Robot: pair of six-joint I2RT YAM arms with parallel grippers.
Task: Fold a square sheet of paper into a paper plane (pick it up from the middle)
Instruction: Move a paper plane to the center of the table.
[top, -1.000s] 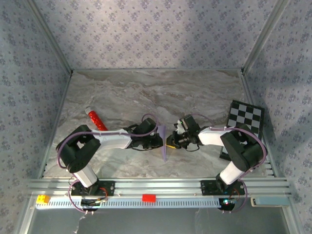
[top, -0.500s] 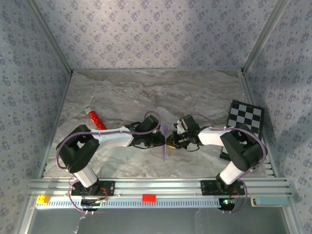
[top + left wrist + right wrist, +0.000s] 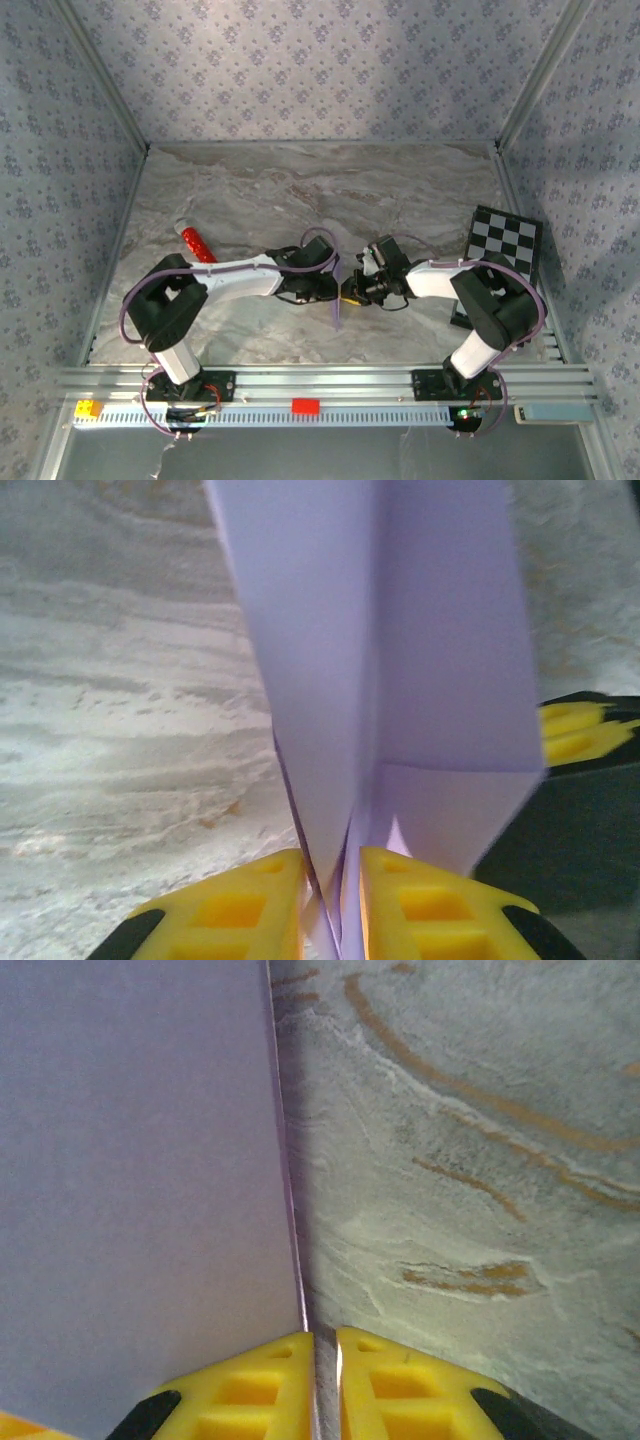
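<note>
The lilac paper plane [image 3: 337, 306] stands on edge above the marble table, between the two grippers at the centre. In the left wrist view it is a folded dart [image 3: 400, 630] with a centre crease and layered wings, and its lower layers sit between my left gripper's [image 3: 333, 905] yellow fingers, which are part open around them. My left gripper [image 3: 330, 286] reaches in from the left. My right gripper [image 3: 348, 291] faces it from the right, its yellow finger [image 3: 575, 730] showing beyond the paper. In the right wrist view my right gripper [image 3: 324, 1380] is part open at the paper's thin edge [image 3: 140, 1210].
A small red cylinder [image 3: 197, 246] lies on the table at the left. The black-and-white checkered board [image 3: 505, 238] leans at the right wall. A red block [image 3: 305, 405] and a yellow block [image 3: 88, 408] sit on the front rail.
My left gripper has turned a little and risen slightly. The right arm has stayed put.
</note>
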